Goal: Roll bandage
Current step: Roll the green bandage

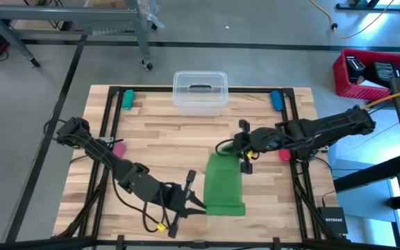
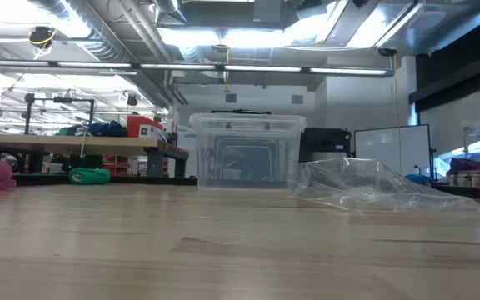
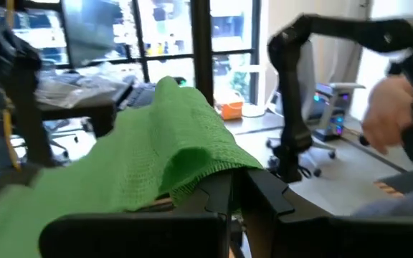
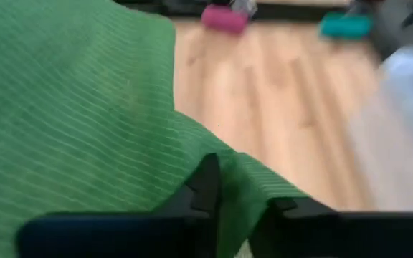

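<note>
Bandage [image 1: 225, 185] lifted off tabletop [image 1: 179, 139], toward the near edge. Left gripper [image 1: 196, 199] clamped on bandage's near corner; right gripper [image 1: 244, 158] pinching far edge, fingers nearly together.

The bandage [image 1: 224, 185] is held up off the surface [image 1: 179, 139], toward the near edge and a little right of the middle. The left gripper [image 1: 194, 201] is sitting at the bandage's near left corner, its jaws closed on the cloth; the right gripper [image 1: 244, 161] is sitting at the far right corner. A lidded container [image 1: 200, 91] is standing at the middle of the far edge. One small roll [image 1: 128, 99] is lying at the far left corner, another roll [image 1: 276, 100] at the far right.
</note>
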Controlling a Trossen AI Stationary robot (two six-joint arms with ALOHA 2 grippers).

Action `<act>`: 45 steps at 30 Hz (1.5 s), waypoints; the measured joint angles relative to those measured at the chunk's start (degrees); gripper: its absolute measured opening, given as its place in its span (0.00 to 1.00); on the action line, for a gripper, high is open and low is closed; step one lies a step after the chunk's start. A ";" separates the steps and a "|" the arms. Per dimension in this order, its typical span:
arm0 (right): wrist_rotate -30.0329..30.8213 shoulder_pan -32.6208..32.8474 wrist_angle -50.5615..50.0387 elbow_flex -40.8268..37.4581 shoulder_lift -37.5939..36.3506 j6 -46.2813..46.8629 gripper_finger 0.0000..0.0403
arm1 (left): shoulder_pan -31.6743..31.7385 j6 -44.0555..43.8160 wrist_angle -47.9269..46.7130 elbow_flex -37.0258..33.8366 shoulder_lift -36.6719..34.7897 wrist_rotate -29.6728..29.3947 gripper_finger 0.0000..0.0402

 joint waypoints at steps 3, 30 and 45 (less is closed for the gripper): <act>-4.71 0.00 -0.51 -2.14 0.40 3.35 0.28 | 0.38 -0.25 -0.27 0.00 -0.39 -1.51 0.03; -29.10 0.00 4.05 -6.49 -1.50 25.99 0.54 | 1.71 0.07 -2.67 0.07 -0.63 -8.82 0.03; -21.03 -0.81 0.61 -4.47 -1.15 23.93 0.54 | 1.76 0.03 -5.93 0.09 -0.63 -9.49 0.03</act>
